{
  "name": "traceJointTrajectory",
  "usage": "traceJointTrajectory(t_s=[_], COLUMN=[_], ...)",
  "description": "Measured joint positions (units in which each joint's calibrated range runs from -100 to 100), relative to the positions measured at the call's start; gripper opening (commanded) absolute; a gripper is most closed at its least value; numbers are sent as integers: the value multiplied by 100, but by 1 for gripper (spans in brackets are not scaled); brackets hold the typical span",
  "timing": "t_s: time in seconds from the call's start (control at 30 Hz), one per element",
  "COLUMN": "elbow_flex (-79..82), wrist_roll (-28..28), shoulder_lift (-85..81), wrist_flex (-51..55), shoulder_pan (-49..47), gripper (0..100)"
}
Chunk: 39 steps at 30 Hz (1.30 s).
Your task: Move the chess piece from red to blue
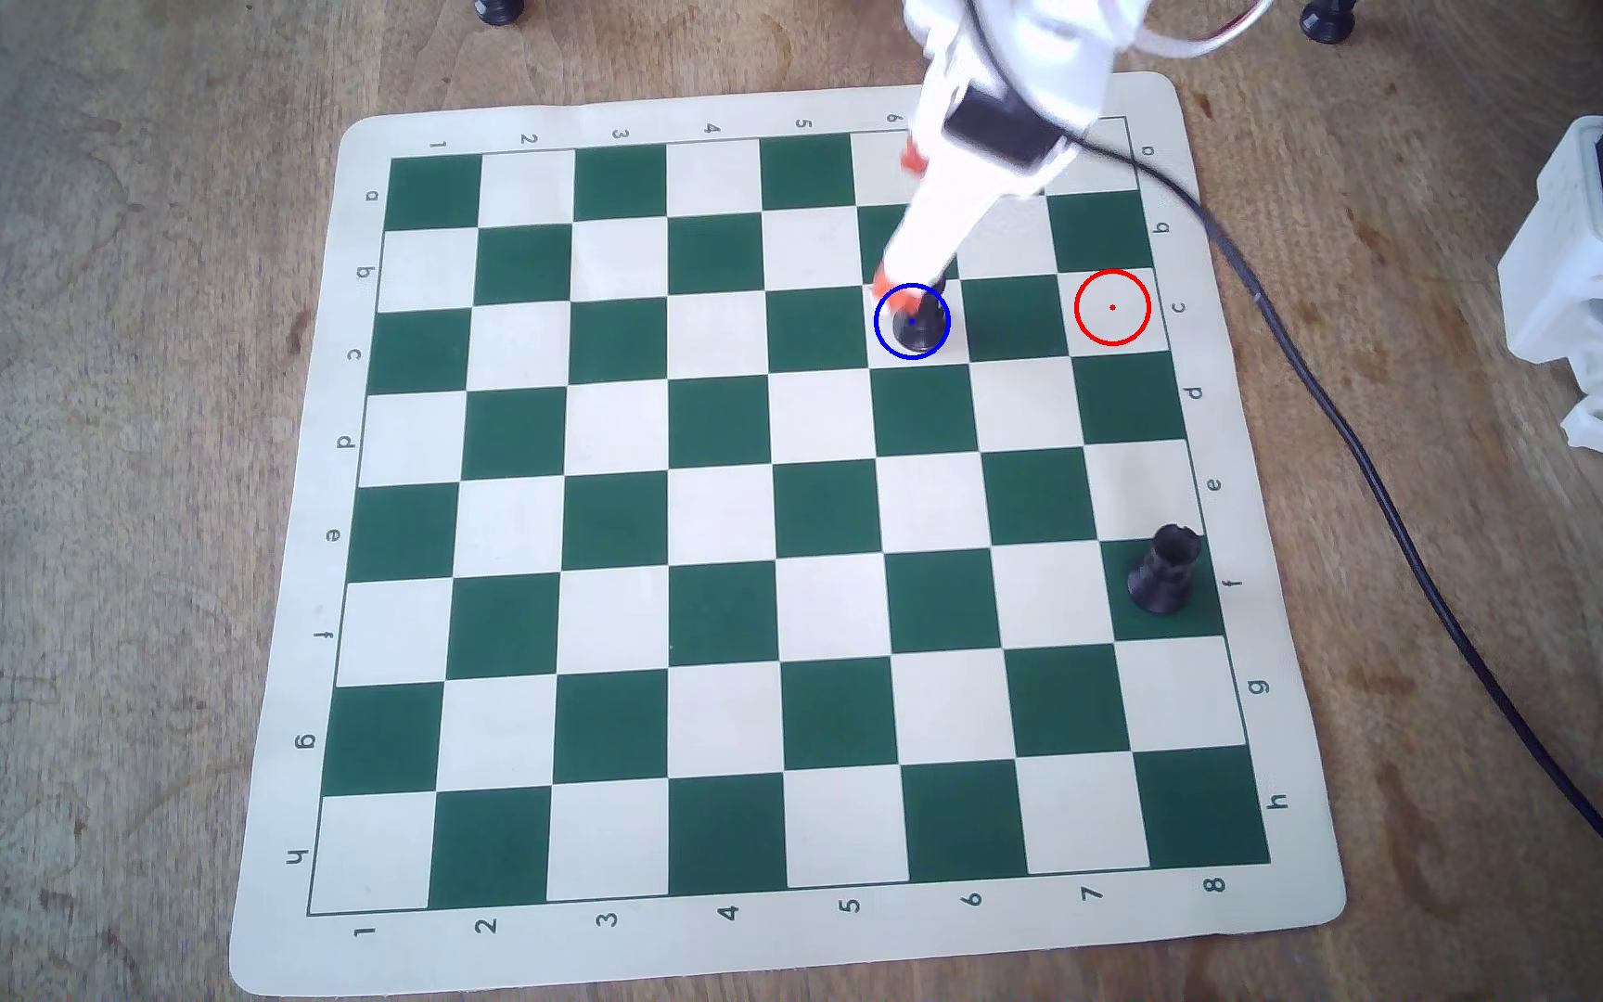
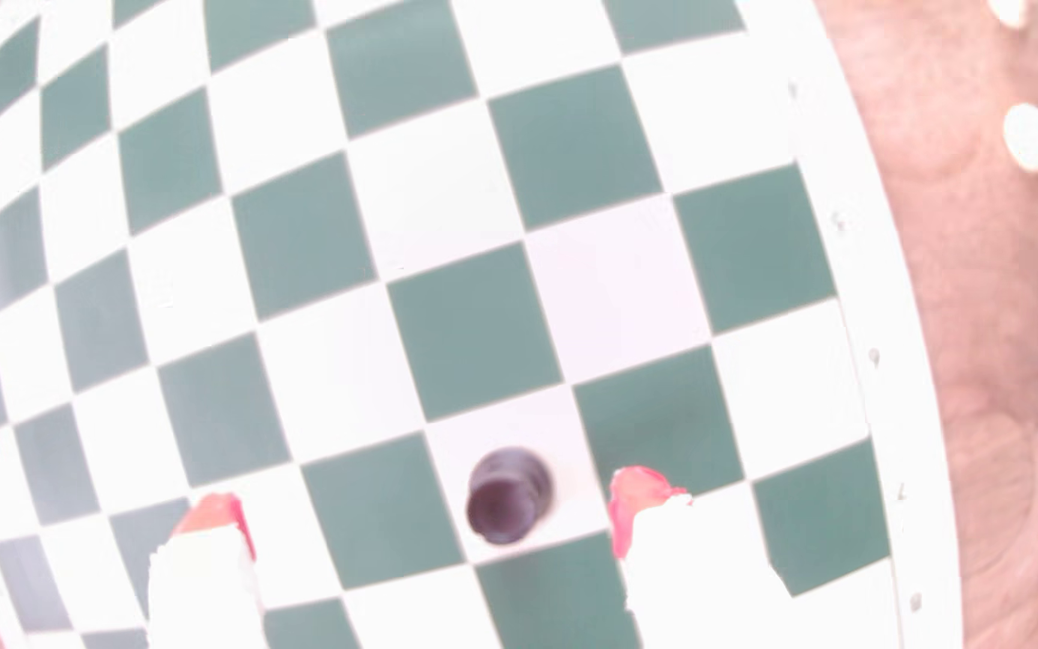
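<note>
Black chess piece [image 1: 913,328] standing upright inside blue circle [image 1: 878,306]; red circle [image 1: 1112,273] vacant; gripper [image 2: 435,505] spread wide, fingertips [image 2: 635,493] clear either side, apparently released for withdrawal; rook [image 1: 1164,568] well apart.

Green-and-cream checkered board [image 1: 624,501], black chess piece [image 1: 913,332]

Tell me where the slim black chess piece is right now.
In the overhead view the chess piece stands inside the blue circle on a white square, left of the empty red circle. The wrist view shows it between the open gripper fingers, untouched.
</note>
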<state>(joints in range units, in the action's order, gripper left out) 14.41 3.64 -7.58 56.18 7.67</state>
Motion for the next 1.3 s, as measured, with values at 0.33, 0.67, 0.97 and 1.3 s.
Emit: traceJointTrajectory(t_s=[0.33,0.67,0.97,1.3], elbow_flex=[0,1356,4681,7582], wrist_roll=[-98,-107,317,98], shoulder_lift=[-2698,-6100,-8739,-8848], wrist_flex=[1769,2231,-1283,-6853], shoulder_pan=[-96,-442,-133,273], gripper=[0,0,0,1])
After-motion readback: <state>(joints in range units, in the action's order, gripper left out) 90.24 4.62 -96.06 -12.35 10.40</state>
